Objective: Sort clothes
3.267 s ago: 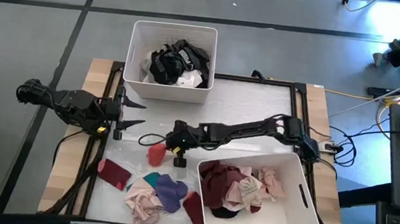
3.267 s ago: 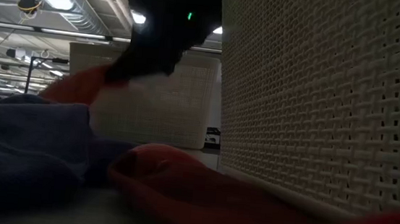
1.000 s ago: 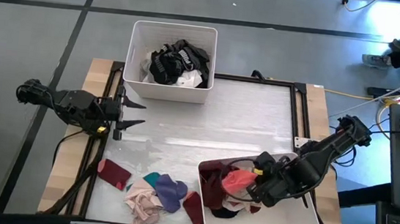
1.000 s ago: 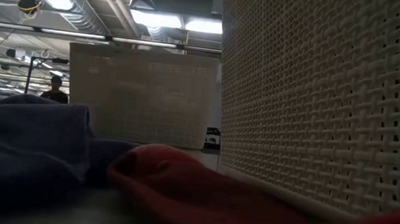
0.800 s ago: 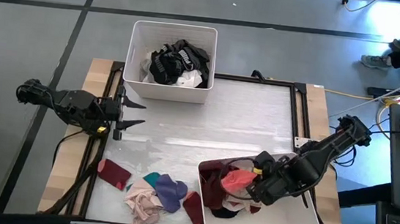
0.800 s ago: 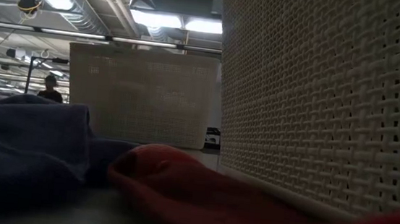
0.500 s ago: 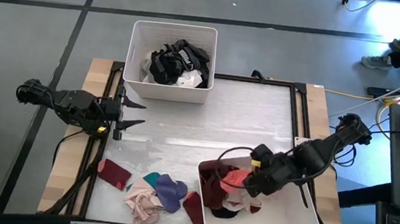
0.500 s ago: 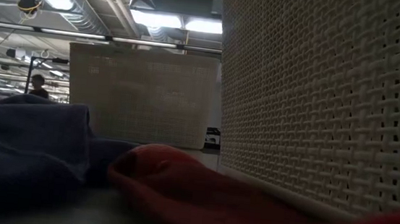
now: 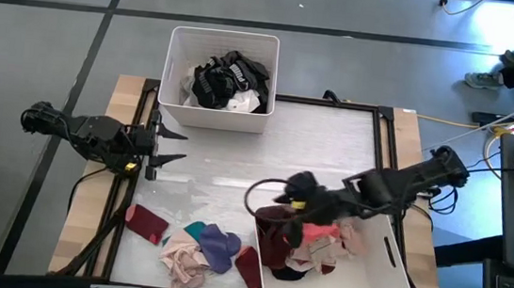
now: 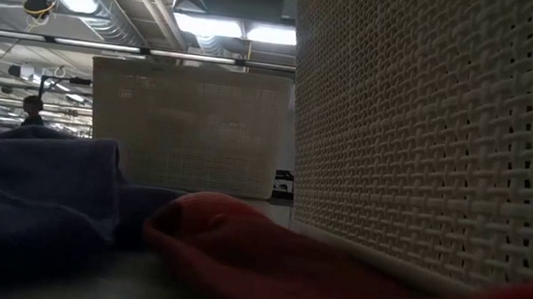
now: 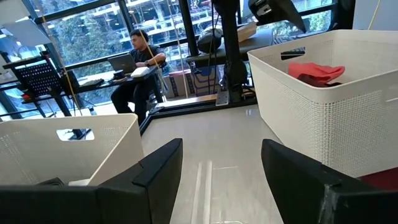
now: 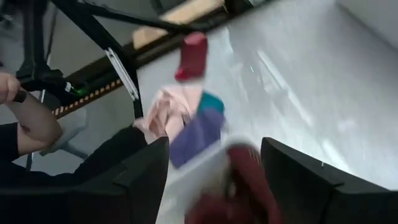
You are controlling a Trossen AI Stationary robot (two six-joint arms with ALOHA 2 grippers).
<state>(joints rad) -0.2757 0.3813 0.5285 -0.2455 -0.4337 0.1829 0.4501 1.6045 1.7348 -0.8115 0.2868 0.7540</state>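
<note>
I can't read any text, label, brand, number or sign from my feeds. The black garment [image 9: 214, 83] in the far bin [image 9: 177, 68] carries some white marking, but it is too small for me to make out.
</note>
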